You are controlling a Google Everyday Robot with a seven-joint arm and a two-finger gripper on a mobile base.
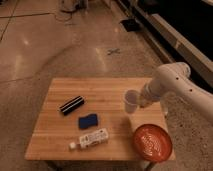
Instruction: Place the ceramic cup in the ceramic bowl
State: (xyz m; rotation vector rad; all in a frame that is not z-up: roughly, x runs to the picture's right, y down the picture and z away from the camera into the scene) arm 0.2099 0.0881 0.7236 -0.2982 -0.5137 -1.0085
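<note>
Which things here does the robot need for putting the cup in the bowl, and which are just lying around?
Needed: ceramic cup, held by the gripper over the right side of the table; ceramic bowl, at the front right corner.
Lying about: white bottle, blue sponge, black striped block.

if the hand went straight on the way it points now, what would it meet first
Probably the table top: the hand, over the right side of the wooden table gripping the small white ceramic cup, points mostly down; height is unclear.

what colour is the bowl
The bowl is orange-red with pale swirls, camera view; gripper holds cup nearby.
</note>
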